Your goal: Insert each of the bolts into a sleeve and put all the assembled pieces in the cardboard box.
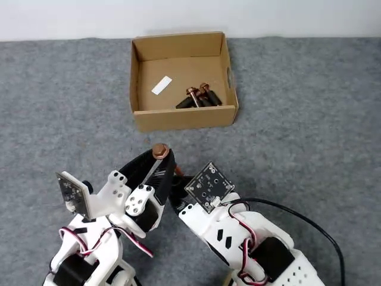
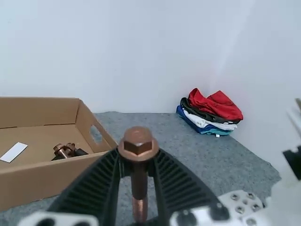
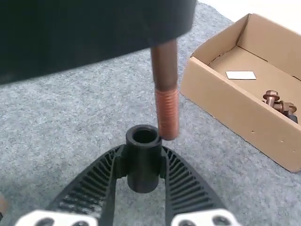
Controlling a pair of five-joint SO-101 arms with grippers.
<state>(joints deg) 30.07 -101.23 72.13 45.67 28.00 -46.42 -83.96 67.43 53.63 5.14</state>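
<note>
My left gripper [image 2: 137, 162] is shut on a copper bolt [image 2: 138, 169], held upright with its hex head [image 1: 159, 150] on top. Its threaded end [image 3: 167, 113] hangs just above and slightly beside the mouth of a black sleeve [image 3: 142, 157]. My right gripper [image 3: 142, 162] is shut on that sleeve, holding it upright under the bolt. The cardboard box [image 1: 181, 116] lies beyond both arms and holds several assembled bolt-and-sleeve pieces [image 1: 199, 97] at its right side. Those assembled pieces [image 2: 66, 151] also appear in the left wrist view.
A white slip of paper [image 1: 161, 85] lies on the box floor. A black cable [image 1: 297, 220] runs from the right arm across the grey carpet. A pile of folded clothes [image 2: 209, 113] lies by the wall, far off.
</note>
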